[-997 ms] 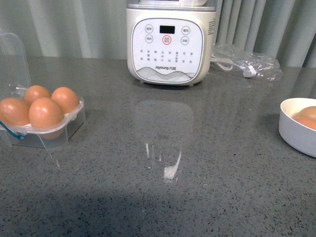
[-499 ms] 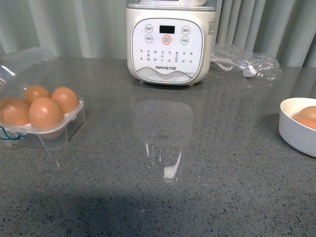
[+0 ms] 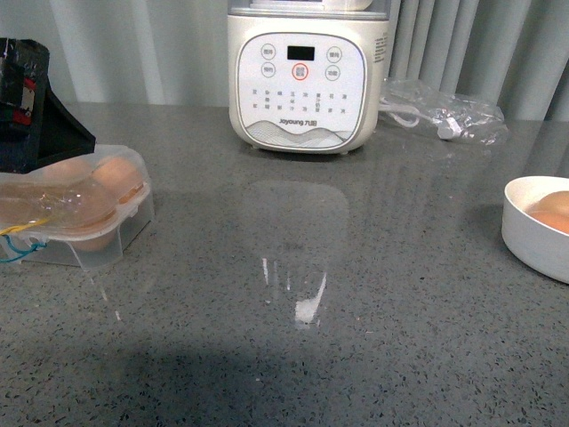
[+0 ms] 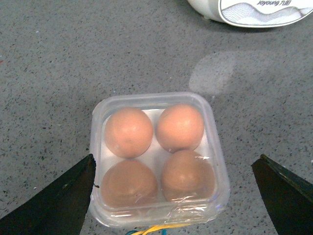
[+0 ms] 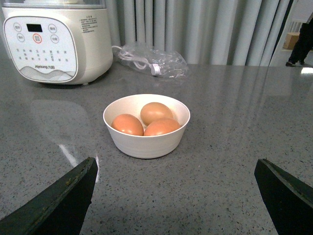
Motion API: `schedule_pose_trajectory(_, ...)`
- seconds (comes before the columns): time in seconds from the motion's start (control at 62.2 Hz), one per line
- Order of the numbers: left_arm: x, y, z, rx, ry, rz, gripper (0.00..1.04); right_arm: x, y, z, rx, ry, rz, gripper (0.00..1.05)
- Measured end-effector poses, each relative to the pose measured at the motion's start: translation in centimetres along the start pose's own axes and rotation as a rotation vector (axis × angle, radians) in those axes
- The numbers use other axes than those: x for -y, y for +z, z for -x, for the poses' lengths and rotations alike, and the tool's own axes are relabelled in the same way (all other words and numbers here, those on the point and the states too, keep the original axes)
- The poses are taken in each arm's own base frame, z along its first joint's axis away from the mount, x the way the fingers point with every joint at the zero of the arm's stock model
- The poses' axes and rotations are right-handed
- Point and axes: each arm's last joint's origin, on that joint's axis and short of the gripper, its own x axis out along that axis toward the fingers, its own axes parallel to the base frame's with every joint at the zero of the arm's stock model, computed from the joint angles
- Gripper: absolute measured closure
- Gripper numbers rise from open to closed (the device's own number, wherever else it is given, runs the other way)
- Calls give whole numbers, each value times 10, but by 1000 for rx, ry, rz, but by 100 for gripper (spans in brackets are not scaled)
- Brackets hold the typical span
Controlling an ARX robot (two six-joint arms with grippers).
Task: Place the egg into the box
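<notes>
The box (image 3: 116,240) is a clear plastic case at the counter's left. Its clear lid lies down over the brown eggs inside. In the left wrist view the box (image 4: 151,98) holds several eggs, one per cup, such as the egg (image 4: 128,132), and a yellow-blue band shows at its near edge. My left gripper (image 4: 176,156) is open above the box, with a finger on either side and touching nothing. The left arm (image 3: 31,107) shows above the box. My right gripper (image 5: 176,160) is open and empty, facing a white bowl (image 5: 146,144) with three eggs.
A white Joyoung appliance (image 3: 307,80) stands at the back centre. A clear bag with a cable (image 3: 444,116) lies to its right. The white bowl (image 3: 533,240) sits at the right edge. Grey curtains hang behind the speckled counter.
The box's lid stood upright one second ago, swung down, and now lies over the eggs. My left arm has come into the front view above the box.
</notes>
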Motion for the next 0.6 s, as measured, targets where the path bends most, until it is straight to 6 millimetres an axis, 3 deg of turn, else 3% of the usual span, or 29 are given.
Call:
schedule_pose_trajectory(0.145,0,1,5,-5,9,-24,7,0,0,0,0,0,0,7)
schedule_pose_trajectory(0.289,-3,12,23,55,33,-38,7,0,0,0,0,0,0,7)
schedule_pose_trajectory(0.434,-18,31,74,159,97,-49,7,0,0,0,0,0,0,7)
schedule_pose_trajectory(0.595,-44,23,120,189,190,-29,7,0,0,0,0,0,0,7)
